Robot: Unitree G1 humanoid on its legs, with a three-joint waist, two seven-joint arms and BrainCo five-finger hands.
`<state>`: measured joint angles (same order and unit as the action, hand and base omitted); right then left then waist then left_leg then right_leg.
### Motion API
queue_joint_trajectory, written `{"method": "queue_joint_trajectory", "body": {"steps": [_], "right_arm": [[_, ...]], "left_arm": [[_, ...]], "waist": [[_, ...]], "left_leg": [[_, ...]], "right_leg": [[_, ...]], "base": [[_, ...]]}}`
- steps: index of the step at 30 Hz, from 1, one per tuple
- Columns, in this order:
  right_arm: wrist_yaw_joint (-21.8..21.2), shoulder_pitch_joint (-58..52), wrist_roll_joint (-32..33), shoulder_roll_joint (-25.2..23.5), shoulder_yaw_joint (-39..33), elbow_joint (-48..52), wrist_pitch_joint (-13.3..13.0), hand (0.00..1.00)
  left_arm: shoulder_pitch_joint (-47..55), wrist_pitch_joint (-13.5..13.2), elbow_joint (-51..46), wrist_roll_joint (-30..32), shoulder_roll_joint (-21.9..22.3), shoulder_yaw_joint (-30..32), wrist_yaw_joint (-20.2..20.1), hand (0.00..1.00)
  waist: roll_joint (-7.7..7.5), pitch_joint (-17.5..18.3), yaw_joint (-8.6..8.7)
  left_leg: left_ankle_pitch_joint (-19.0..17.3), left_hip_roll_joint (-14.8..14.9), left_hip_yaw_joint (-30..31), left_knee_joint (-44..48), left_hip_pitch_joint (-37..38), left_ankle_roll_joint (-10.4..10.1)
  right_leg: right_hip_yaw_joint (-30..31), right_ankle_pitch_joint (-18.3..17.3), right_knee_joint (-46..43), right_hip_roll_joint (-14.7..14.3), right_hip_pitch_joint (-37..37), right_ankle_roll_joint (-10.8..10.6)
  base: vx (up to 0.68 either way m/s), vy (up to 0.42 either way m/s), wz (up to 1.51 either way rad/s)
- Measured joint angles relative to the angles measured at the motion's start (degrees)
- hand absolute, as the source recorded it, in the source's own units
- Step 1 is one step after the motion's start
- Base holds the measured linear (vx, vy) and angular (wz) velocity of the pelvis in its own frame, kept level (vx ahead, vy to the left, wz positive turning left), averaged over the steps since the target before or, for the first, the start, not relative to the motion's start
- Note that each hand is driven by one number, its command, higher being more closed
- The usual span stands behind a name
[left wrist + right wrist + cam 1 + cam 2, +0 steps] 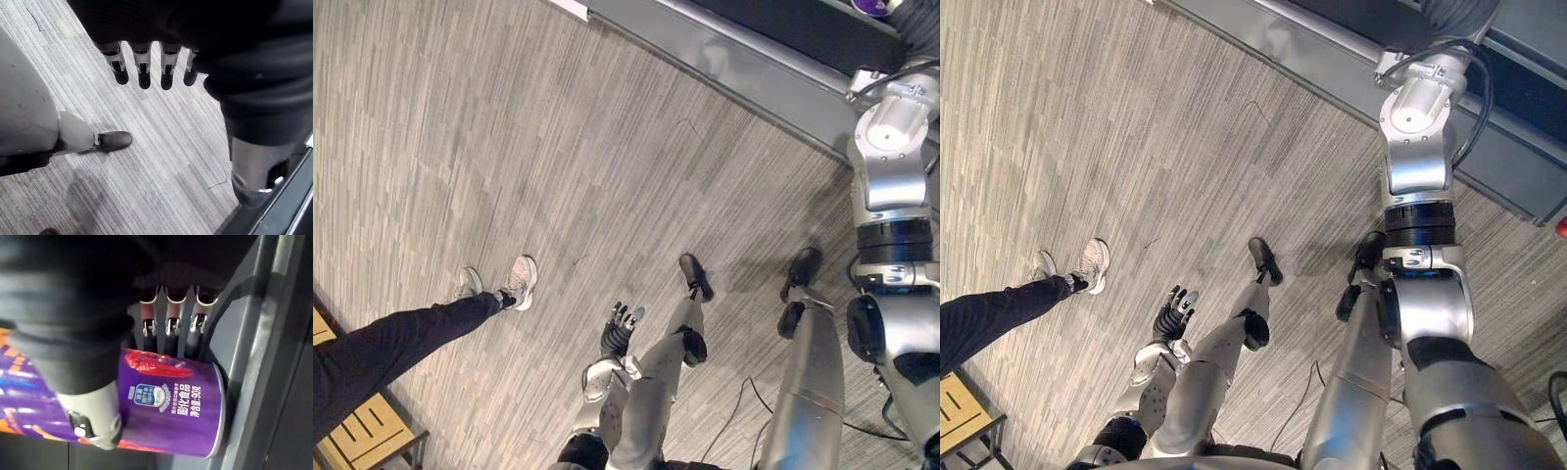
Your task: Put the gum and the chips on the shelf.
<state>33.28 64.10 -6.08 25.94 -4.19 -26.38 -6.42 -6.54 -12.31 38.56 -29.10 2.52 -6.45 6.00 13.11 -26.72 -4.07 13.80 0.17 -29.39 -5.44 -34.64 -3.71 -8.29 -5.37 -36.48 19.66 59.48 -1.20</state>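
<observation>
The left hand (621,330) hangs low over the grey striped carpet (509,147), well apart from the shelf (734,59). Its wrist view shows the fingers (143,73) straight and slack in a row: released, holding nothing. Farther from the shelf than that hand, a person's leg (401,343) in dark trousers stretches across the carpet, ending in pale sneakers (520,280). Farthest from the shelf, past the leg, stands a slatted wooden rack (357,431) on a dark frame.

The shelf is a grey metal frame with a dark inside, running along the far edge of the carpet. The right arm reaches up to it, and the right hand (168,328) is at its frame. The fingers wrap one side of the chips (168,406) — a purple can with a silver rim — and the thumb (93,423) presses the other, so the hand grasps the can. The can's rimmed end is just beside the shelf's grey upright; whether it touches the shelf cannot be told.
</observation>
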Motion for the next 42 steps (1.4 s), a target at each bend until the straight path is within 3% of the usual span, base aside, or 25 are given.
{"method": "queue_joint_trajectory", "body": {"steps": [28,32,42], "right_arm": [[-0.12,-3.32,0.53,-0.15,0.01,-1.79,-1.59,0.00],[-0.18,-4.75,0.53,-1.15,0.08,-2.65,-1.66,0.00],[-1.41,-7.52,2.55,-1.95,0.16,-3.72,-1.70,0.00]], "left_arm": [[0.00,-0.02,0.07,0.00,0.00,0.06,0.02,0.00],[0.00,0.00,0.04,0.01,0.00,0.05,-0.03,0.00],[0.00,0.12,0.08,0.11,0.00,0.23,-0.15,0.00]], "waist": [[-0.04,0.02,0.22],[-0.71,0.44,0.45],[-0.73,0.43,0.98]], "left_leg": [[-0.45,0.72,-0.38,0.01,2.55,-0.55],[-1.04,1.34,-1.39,0.02,3.41,-0.28],[-2.07,2.86,-3.16,0.06,6.93,0.44]], "right_leg": [[0.05,0.01,0.94,-1.04,-2.74,-0.02],[0.51,0.49,2.64,-2.28,-3.83,-0.67],[1.21,1.56,5.51,-4.84,-7.70,-0.40]], "base": [[-0.02,-0.031,-0.03],[0.00,-0.026,-0.18],[0.03,-0.035,-0.17]]}}
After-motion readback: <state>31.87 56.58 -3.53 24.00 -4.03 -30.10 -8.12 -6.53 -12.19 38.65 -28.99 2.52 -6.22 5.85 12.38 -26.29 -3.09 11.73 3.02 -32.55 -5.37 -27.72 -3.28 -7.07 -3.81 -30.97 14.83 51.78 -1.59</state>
